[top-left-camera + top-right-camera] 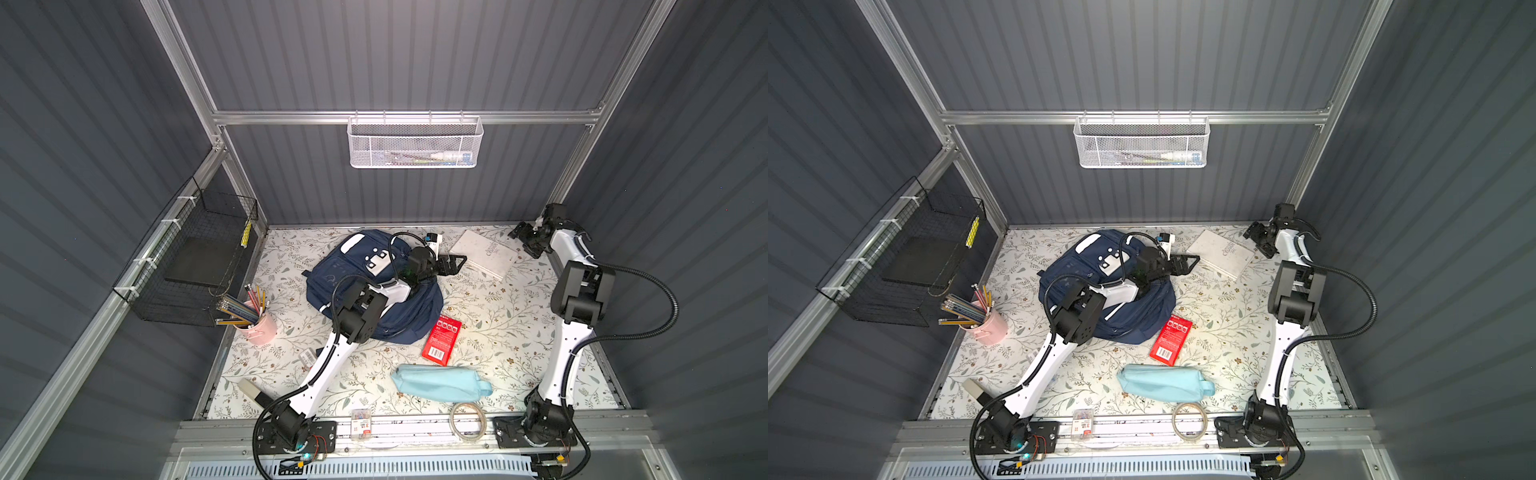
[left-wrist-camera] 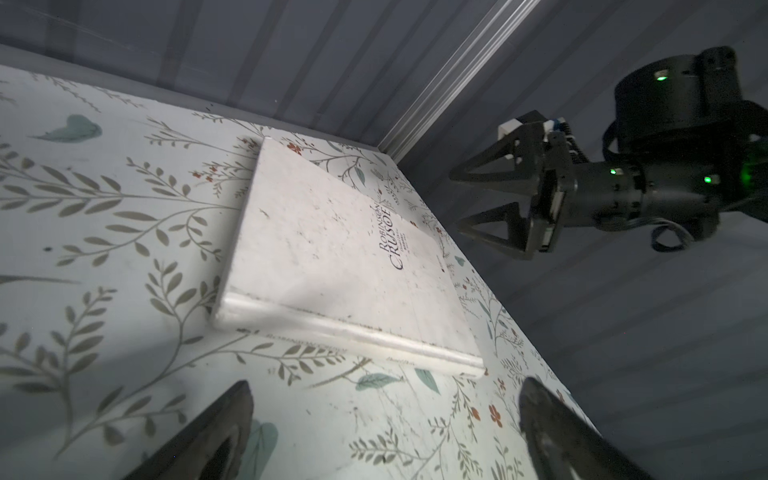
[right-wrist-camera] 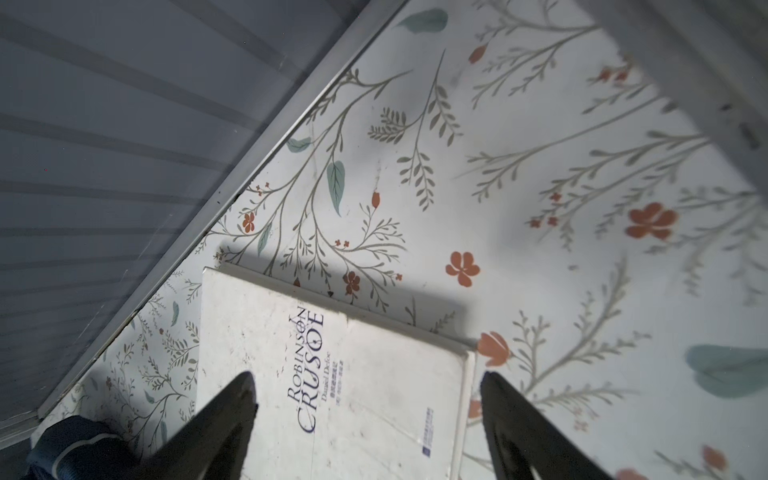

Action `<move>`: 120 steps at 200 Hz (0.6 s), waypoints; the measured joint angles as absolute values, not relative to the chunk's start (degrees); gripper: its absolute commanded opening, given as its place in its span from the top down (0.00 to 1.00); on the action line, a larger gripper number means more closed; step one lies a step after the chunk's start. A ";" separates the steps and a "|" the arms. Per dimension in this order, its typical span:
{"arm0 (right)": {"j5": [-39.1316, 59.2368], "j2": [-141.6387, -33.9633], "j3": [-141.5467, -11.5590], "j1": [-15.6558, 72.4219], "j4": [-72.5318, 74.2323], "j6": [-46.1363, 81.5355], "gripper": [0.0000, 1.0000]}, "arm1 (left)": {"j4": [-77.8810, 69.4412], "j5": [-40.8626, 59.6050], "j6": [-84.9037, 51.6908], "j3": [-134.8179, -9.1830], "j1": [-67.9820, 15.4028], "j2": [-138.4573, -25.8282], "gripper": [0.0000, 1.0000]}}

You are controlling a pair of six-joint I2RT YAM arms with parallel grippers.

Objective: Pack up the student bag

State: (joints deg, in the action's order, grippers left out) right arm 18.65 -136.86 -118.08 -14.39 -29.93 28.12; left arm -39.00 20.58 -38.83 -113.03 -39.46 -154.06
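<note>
With left gripper [image 1: 455, 262] and right gripper [image 1: 523, 241] both open and empty, straddle one edge of the book [image 1: 484, 253] squarely before closing.

Bright light from above washes the floral tabletop [image 1: 498, 316] pale, walls dim. Wrist views darker: hard shadow crosses the book [image 3: 374, 395], frame edges blurred.

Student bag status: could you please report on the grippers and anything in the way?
Left gripper open, empty; right gripper open, empty. Navy-blue fabric backpack slumped, white hardcover book beside it, unpacked. Left arm spans the backpack.
</note>
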 measured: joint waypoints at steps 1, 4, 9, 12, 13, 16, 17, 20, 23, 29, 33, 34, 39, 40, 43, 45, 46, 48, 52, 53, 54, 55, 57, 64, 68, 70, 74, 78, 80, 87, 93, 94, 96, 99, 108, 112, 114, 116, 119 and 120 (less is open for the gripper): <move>18.72 -136.99 -118.10 -14.39 -29.91 28.14 0.17 | -39.16 20.67 -38.89 -112.84 -39.48 -153.97 0.00; 19.14 -137.32 -118.28 -14.44 -29.74 28.36 0.17 | -39.40 20.80 -39.05 -112.46 -39.53 -153.80 0.00; 19.62 -138.04 -118.69 -14.48 -29.54 28.53 0.17 | -39.83 20.97 -39.29 -111.74 -39.55 -153.47 0.00; 19.90 -138.39 -119.02 -14.52 -29.52 28.71 0.17 | -40.07 21.15 -39.38 -111.28 -39.59 -153.27 0.00; 19.97 -138.52 -119.13 -14.55 -29.50 28.75 0.17 | -40.14 21.17 -39.42 -111.20 -39.62 -153.23 0.00; 20.18 -139.00 -119.52 -14.59 -29.54 28.77 0.17 | -40.36 21.28 -39.57 -110.89 -39.62 -153.10 0.00; 20.23 -139.11 -119.63 -14.59 -29.52 28.82 0.17 | -40.40 21.30 -39.57 -110.83 -39.64 -153.08 0.00; 20.36 -139.52 -120.09 -14.63 -29.52 29.02 0.17 | -40.58 21.41 -39.66 -110.61 -39.66 -152.97 0.00; 20.49 -140.09 -120.68 -14.68 -29.63 29.10 0.17 | -40.80 21.58 -39.77 -110.39 -39.70 -152.88 0.00; 20.73 -141.16 -122.13 -14.79 -29.74 29.30 0.17 | -41.01 21.78 -39.99 -110.19 -39.72 -152.79 0.00; 20.93 -142.02 -123.35 -14.90 -29.76 29.47 0.17 | -41.19 22.00 -40.18 -110.17 -39.79 -152.79 0.00; 20.97 -142.19 -123.61 -14.92 -29.80 29.47 0.17 | -41.21 22.06 -40.21 -110.17 -39.79 -152.79 0.00; 21.32 -143.22 -125.32 -15.03 -30.09 29.69 0.17 | -41.25 22.24 -40.36 -110.17 -39.83 -152.79 0.00; 21.43 -143.52 -125.82 -15.07 -30.15 29.69 0.17 | -41.25 22.28 -40.38 -110.17 -39.83 -152.79 0.00; 21.61 -144.27 -127.00 -15.14 -30.37 29.80 0.17 | -41.28 22.46 -40.58 -110.17 -39.88 -152.79 0.00; 21.71 -144.57 -127.50 -15.20 -30.39 29.89 0.17 | -41.28 22.48 -40.60 -110.17 -39.88 -152.79 0.00; 21.91 -144.94 -128.05 -15.25 -30.44 29.95 0.17 | -41.28 22.57 -40.66 -110.17 -39.90 -152.79 0.00; 22.00 -145.29 -128.64 -15.27 -30.52 29.98 0.17 | -41.25 22.65 -40.73 -110.17 -39.94 -152.79 0.00; 22.44 -146.19 -130.13 -15.40 -30.57 30.09 0.17 | -41.25 22.79 -40.80 -110.17 -39.99 -152.79 0.00; 22.55 -146.36 -130.37 -15.42 -30.57 30.13 0.17 | -41.25 22.81 -40.80 -110.17 -40.01 -152.79 0.00; 22.72 -146.74 -130.89 -15.46 -30.57 30.24 0.17 | -41.28 22.83 -40.80 -110.17 -40.01 -152.79 0.00; 22.81 -146.87 -131.13 -15.49 -30.57 30.28 0.17 | -41.28 22.85 -40.82 -110.17 -40.05 -152.79 0.00; 23.03 -147.26 -131.81 -15.57 -30.63 30.46 0.17 | -41.28 22.87 -40.84 -110.17 -40.05 -152.79 0.00; 23.88 -148.49 -133.51 -15.77 -30.74 30.76 0.17 | -41.28 23.16 -40.99 -110.13 -40.18 -152.79 0.00; 24.38 -148.99 -134.32 -15.88 -30.96 30.89 0.17 | -41.28 23.29 -41.01 -110.04 -40.32 -152.73 0.00; 24.62 -149.36 -134.78 -15.94 -31.09 30.94 0.17 | -41.28 23.29 -41.04 -110.00 -40.34 -152.70 0.00; 25.12 -149.82 -135.48 -16.03 -31.33 31.09 0.17 | -41.28 23.44 -41.06 -109.82 -40.45 -152.57 0.00; 25.61 -150.41 -136.20 -16.12 -31.62 31.14 0.17 | -41.25 23.53 -41.08 -109.58 -40.56 -152.46 0.00; 25.87 -150.61 -136.46 -16.16 -31.68 31.22 0.17 | -41.28 23.57 -41.08 -109.43 -40.62 -152.33 0.00; 26.61 -151.26 -136.97 -16.27 -31.97 31.35 0.18 | -41.25 23.66 -41.17 -108.88 -40.86 -151.96 0.00; 27.40 -151.63 -137.05 -16.38 -32.27 31.55 0.18 | -41.25 23.66 -41.19 -108.29 -41.06 -151.59 0.00; 27.51 -151.68 -137.05 -16.38 -32.34 31.53 0.18 | -41.25 23.66 -41.21 -108.20 -41.08 -151.52 0.00; 27.77 -151.79 -137.05 -16.43 -32.56 31.55 0.18 | -41.30 23.66 -41.19 -107.94 -41.17 -151.35 0.00; 28.29 -152.00 -137.05 -16.49 -32.82 31.70 0.18 | -41.25 23.66 -41.21 -107.57 -41.25 -151.09 0.00; 29.93 -152.53 -137.05 -16.53 -33.23 31.94 0.19 | -41.25 23.64 -41.23 -106.24 -41.56 -150.10 0.00; 30.65 -152.73 -137.25 -16.60 -33.26 31.99 0.19 | -41.21 23.64 -41.23 -105.71 -41.63 -149.69 0.00; 31.07 -152.86 -137.43 -16.60 -33.26 31.99 0.19 | -41.21 23.64 -41.23 -105.47 -41.63 -149.49 0.00; 31.42 -152.94 -137.62 -16.62 -33.30 32.03 0.19 | -41.19 23.62 -41.23 -105.25 -41.67 -149.32 0.00; 31.86 -153.01 -137.82 -16.62 -33.45 32.10 0.19 | -41.17 23.62 -41.23 -104.99 -41.71 -149.05 0.00; 31.94 -153.03 -137.86 -16.62 -33.50 32.12 0.19 | -41.12 23.62 -41.23 -104.86 -41.71 -148.92 0.00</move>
State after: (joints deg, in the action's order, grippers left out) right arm 31.94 -153.03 -137.86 -16.62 -33.50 32.12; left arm -41.12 23.62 -41.23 -104.86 -41.71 -148.92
